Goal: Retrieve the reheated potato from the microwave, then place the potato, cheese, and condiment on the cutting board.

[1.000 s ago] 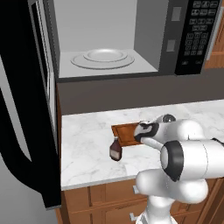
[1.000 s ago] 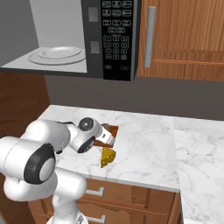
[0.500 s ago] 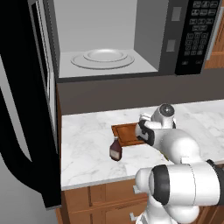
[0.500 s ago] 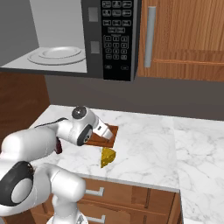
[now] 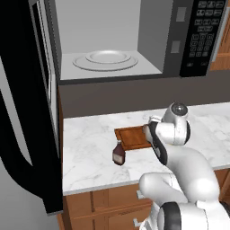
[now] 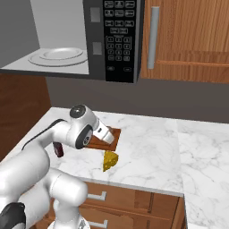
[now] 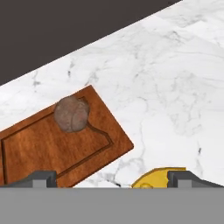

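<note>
Your potato (image 7: pixel 71 113) is already sitting on the cutting board (image 7: pixel 57 151), near one corner, so that part looks done. The gripper (image 7: pixel 111 178) is spread wide with nothing in it, hanging just above the cheese (image 7: pixel 158 178), which lies on the counter (image 7: pixel 175 100) right off the board's edge. The bottle (image 5: pixel 118 154) stands by the board's opposite side. There's plenty of bare board left, and the open microwave (image 5: pixel 108 63) overhead is well clear of you.

arm swung left, tool (image 7: pixel 111 177) over board edge
</note>
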